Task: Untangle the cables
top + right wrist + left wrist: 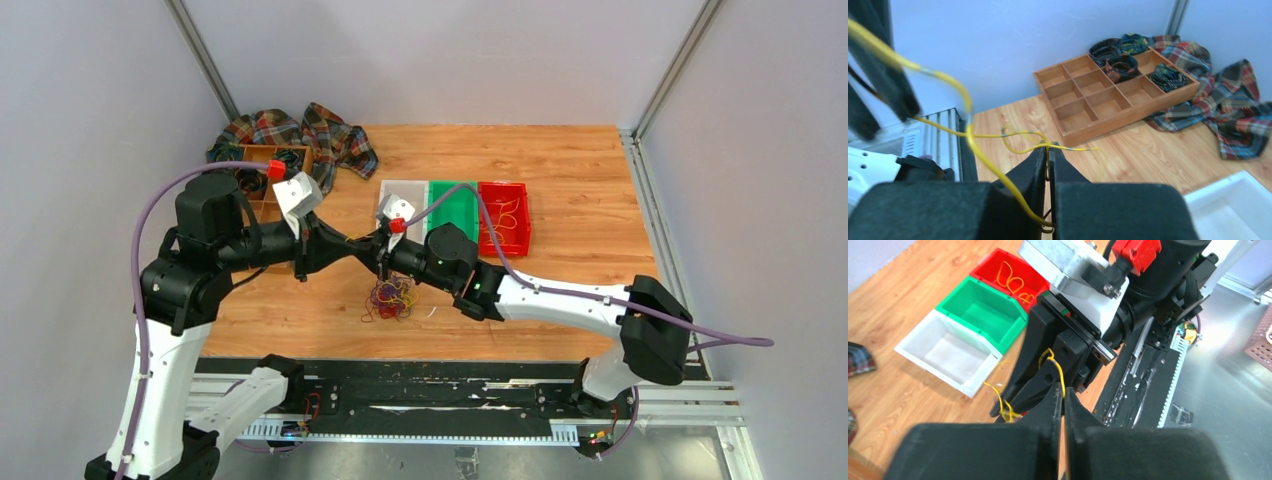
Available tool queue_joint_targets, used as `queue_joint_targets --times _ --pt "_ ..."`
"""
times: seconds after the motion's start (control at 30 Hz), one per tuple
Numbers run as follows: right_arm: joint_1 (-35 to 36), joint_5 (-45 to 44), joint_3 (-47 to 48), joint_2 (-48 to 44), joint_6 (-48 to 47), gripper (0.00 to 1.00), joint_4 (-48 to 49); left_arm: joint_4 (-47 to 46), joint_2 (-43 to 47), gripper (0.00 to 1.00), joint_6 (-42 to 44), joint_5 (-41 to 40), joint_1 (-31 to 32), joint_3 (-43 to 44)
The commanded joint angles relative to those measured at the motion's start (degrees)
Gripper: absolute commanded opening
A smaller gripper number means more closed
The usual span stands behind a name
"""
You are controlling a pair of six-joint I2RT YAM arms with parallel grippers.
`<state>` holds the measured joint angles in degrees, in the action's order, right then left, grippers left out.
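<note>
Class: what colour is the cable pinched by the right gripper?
Yellow cable, clearest in the right wrist view.

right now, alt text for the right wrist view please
The right gripper is shut on a thin yellow cable that loops toward the view's upper left. Behind, a wooden divided tray and a plaid cloth lie on the table.

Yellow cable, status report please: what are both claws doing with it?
Left gripper shut on yellow cable. Right gripper shut on it too. Other cables tangled in a heap on table.
</note>
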<state>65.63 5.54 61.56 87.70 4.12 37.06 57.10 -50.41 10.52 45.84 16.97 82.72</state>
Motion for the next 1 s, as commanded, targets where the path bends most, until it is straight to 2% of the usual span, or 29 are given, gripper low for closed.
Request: queue_joint_targets --times 0.0,0.07,0.13,0.2,0.27,0.43,0.6,0.67,0.83,0.97 --pt "0.3 -5.2 -3.4 -4.5 -0.9 0.01 3.4 -5.6 1.1 0.34 -5.6 -3.4 0.2 0.9" --pt "-1.6 -4.8 -4.1 -7.0 0.7 0.01 0.2 -6.7 1.2 0.51 -6.0 -6.7 0.2 0.3" --pt "-4.8 -3.5 -3.6 -10.0 3.3 0.01 -5.7 -6.8 0.7 0.78 -5.8 -10.5 0.2 0.4" --pt "-9.1 -2.3 -3.5 -12.6 6.0 0.01 -11.2 -6.8 0.3 0.86 -5.2 -14.2 0.2 0.7" --pt "-13.5 -1.5 -4.2 -15.4 7.2 0.01 -15.9 -6.8 0.2 1.0 -5.0 -17.1 0.2 0.9" --pt "-25.8 -4.6 0.2 -16.6 7.7 0.01 -34.2 -6.6 0.1 0.98 -2.7 -21.4 0.2 0.4" --pt "-32.0 -17.7 4.2 -11.1 2.1 0.01 -43.2 -3.8 -1.6 0.98 -2.4 -23.9 0.2 1.1" --pt "-34.9 -20.3 6.2 -8.5 3.6 0.0 -45.9 -0.9 -3.3 0.98 -1.3 -25.1 0.2 2.9" --pt "-40.8 -18.7 9.7 -0.5 7.6 0.01 -48.9 0.5 -4.8 0.98 -0.2 -26.0 0.1 5.0" --pt "-42.3 -19.2 11.2 5.6 7.6 0.01 -48.8 0.5 -5.0 0.98 0.6 -25.5 0.2 5.4"
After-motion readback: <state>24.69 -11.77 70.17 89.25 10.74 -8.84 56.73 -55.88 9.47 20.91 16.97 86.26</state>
